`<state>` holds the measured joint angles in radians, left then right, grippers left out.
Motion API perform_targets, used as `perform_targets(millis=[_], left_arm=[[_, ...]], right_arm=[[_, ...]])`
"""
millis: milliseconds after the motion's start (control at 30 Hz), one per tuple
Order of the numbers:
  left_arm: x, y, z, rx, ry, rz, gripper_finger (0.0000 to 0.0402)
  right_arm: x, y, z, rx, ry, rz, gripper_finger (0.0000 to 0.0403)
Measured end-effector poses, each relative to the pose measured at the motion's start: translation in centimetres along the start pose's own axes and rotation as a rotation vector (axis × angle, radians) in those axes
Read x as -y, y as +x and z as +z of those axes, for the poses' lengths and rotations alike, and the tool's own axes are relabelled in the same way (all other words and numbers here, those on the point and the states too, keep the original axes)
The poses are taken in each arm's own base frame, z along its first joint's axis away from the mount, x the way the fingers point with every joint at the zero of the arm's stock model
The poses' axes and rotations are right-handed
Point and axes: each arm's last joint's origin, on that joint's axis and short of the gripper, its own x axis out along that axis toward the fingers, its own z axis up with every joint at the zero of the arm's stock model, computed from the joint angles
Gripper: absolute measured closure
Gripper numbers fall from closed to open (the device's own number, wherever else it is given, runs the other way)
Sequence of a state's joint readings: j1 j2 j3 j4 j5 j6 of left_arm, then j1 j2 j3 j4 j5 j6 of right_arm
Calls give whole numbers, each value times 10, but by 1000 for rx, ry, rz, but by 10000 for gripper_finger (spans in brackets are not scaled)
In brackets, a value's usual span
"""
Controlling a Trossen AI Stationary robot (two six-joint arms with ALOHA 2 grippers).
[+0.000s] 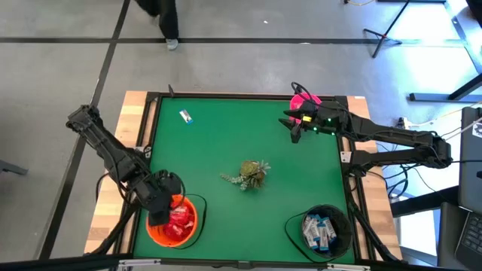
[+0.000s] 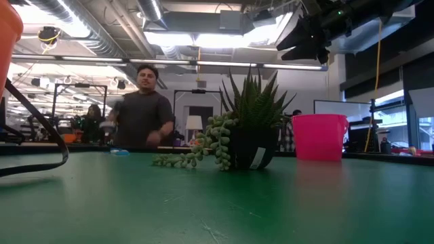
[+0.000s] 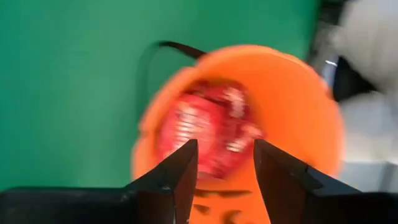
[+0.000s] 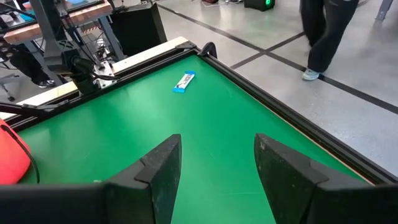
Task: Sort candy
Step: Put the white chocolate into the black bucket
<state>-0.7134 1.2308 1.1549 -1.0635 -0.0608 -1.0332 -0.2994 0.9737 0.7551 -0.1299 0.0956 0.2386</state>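
My left gripper (image 1: 162, 212) hangs open over the orange bowl (image 1: 188, 233) at the table's near left. In the left wrist view its fingers (image 3: 225, 146) stand apart above the red candy (image 3: 208, 124) that lies in the bowl (image 3: 292, 106), with nothing between them. One white-and-blue candy (image 1: 185, 116) lies flat on the green mat at the far left. It also shows ahead of my right gripper (image 4: 217, 140) as the candy (image 4: 184, 82). My right gripper (image 1: 293, 126) is open and empty, raised at the far right beside the pink bucket (image 1: 305, 100).
A black bowl (image 1: 343, 226) with white-and-blue packets (image 1: 318, 229) stands at the near right. A small potted plant (image 1: 247, 175) sits mid-table. A person (image 2: 142, 108) stands beyond the far edge. The mat between the plant and the far edge is bare green.
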Motion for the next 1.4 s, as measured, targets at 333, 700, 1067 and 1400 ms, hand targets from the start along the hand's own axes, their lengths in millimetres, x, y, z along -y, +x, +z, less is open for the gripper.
perform_targets(millis=[333,700,1067,1400], left_arm=[[-44,-2,27,20,37,286,249],[-85,-20,50,112,97,340,249],[-126,-30,26,324,-12,308,249],[-159,-24,14,357,-164,377,249]], right_arm=[[0,0,0,2,0,0,205],[0,0,0,-3,-8,0,205],[0,7,-3,-27,-14,-5,205],[0,18,-8,-60,-16,-4,205]])
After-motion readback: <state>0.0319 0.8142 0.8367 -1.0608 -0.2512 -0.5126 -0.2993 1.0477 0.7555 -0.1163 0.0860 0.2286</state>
